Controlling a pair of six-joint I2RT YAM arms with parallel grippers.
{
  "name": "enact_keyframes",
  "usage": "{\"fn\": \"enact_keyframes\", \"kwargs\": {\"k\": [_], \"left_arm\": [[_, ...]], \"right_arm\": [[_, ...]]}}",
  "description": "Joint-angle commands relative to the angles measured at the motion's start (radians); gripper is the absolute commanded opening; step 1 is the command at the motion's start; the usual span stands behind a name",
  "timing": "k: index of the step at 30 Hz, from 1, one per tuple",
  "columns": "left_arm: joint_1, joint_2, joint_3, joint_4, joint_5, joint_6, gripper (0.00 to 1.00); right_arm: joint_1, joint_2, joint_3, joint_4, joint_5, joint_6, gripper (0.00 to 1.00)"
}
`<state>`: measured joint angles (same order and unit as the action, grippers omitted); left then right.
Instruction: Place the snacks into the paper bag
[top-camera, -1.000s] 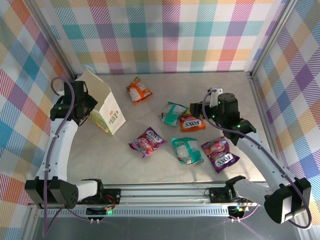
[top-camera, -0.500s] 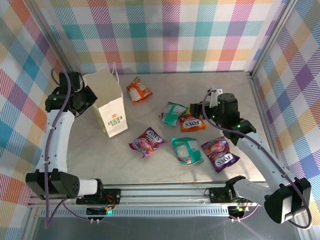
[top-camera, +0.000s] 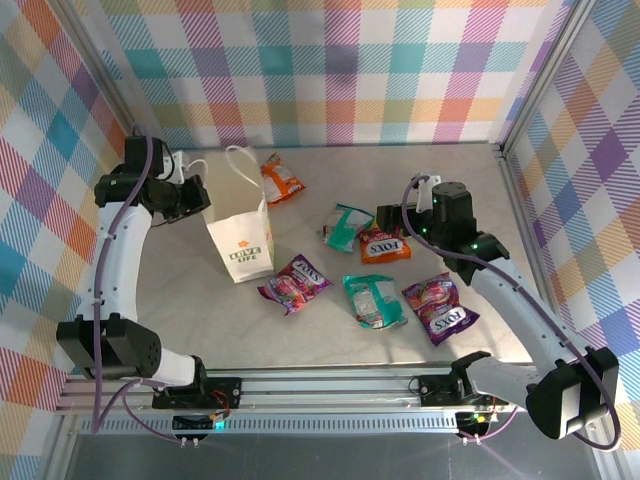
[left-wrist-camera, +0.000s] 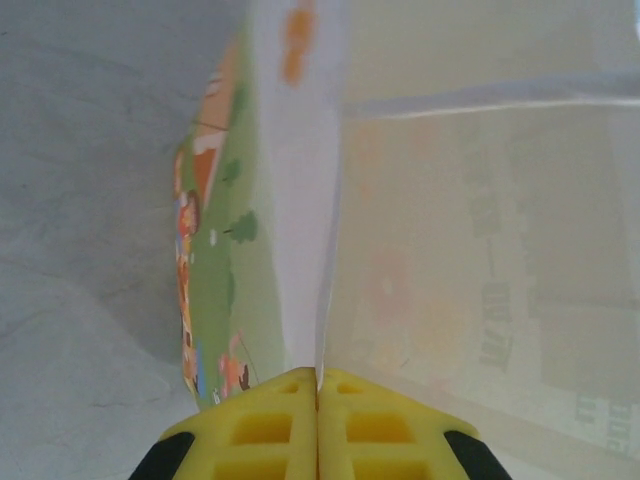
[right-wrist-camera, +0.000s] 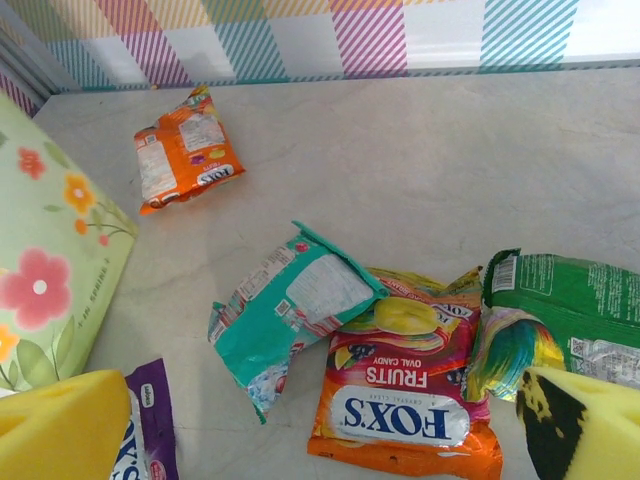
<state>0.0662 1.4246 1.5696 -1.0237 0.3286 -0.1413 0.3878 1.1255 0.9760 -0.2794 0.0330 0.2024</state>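
While one paper bag (top-camera: 240, 240) stands upright, seven snack packets (top-camera: 295, 281) — outside it.

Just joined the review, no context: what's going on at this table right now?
The left arm's fingers are shut on the rim of the paper bag, holding it upright at the left of the table. The right arm's fingers stand open above the orange Fox's packet, gripping nothing. Seven snack packets lie on the table outside the bag, so loading hasn't visibly begun.
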Motion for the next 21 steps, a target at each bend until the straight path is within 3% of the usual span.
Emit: {"fn": "enact_keyframes", "kwargs": {"k": [1, 12, 21], "left_arm": [[0.011, -0.026, 0.009, 0.001, 0.07, 0.123, 0.05], [0.015, 0.057, 0.06, -0.118, 0.026, 0.236, 0.08], [0.033, 0.052, 0.037, -0.121, 0.038, 0.203, 0.17]], "right_arm": [[0.01, 0.008, 0.043, -0.016, -0.016, 0.009, 0.99], [0.022, 0.029, 0.047, -0.027, -0.016, 0.017, 0.99], [0.039, 0.062, 0.07, -0.038, -0.018, 0.017, 0.99]]}}
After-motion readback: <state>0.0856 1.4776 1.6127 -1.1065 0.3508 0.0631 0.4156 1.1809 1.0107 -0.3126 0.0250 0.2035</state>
